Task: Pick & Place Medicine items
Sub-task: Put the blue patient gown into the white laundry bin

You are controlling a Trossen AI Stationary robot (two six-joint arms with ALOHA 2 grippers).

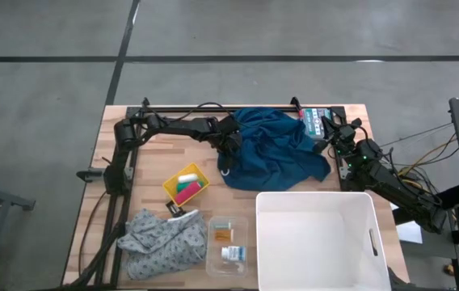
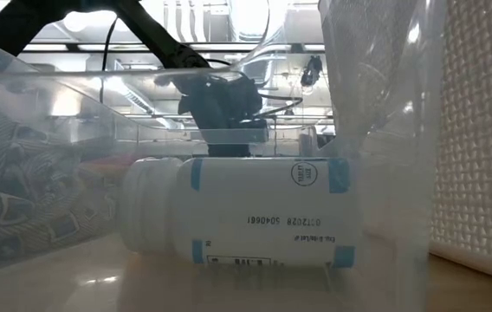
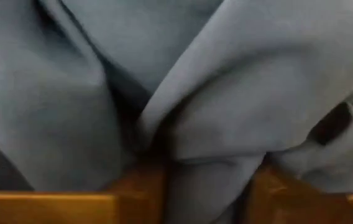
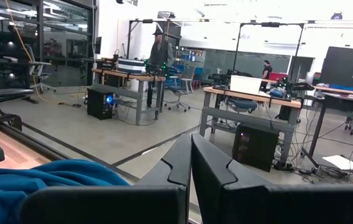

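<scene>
Left gripper (image 1: 228, 148) against blue cloth (image 1: 274, 149)

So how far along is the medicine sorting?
Looks done: a white bottle and an orange item lie in the clear tray. In hand: the left gripper is at the blue cloth; the right gripper waits by the right edge, shut. Left: perhaps the items in the yellow tray.

Robotics lab, workbenches (image 4: 130, 73), monitors (image 4: 245, 84), glass walls (image 4: 33, 46), concrete floor (image 4: 102, 140)
</scene>
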